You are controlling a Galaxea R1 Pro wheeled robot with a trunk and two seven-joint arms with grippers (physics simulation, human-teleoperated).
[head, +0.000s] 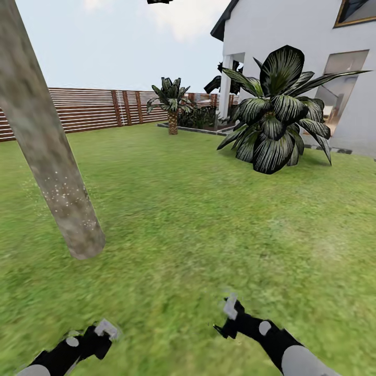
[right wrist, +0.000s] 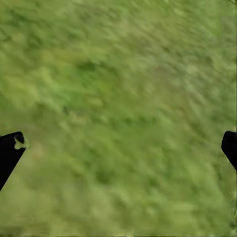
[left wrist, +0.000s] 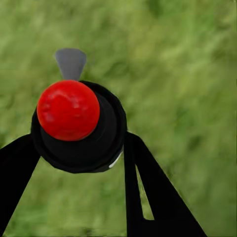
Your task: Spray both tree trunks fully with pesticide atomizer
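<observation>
Red-capped atomizer (left wrist: 74, 123) in left gripper (left wrist: 79, 163); speckled tree trunk (head: 49, 151) ahead.

- A home's back garden: wide green lawn (head: 198, 219) under open sky.
- Brown slatted wooden fence (head: 89, 108) along the far edge.
- White house (head: 292, 52) behind a broad-leaved shrub (head: 277, 115).
- Small palm (head: 171, 104) and pale tree trunk (head: 49, 151).

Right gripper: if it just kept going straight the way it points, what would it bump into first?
Most likely the grass. The right gripper has its fingers spread wide, with lawn ahead between them; how far away is unclear.
</observation>
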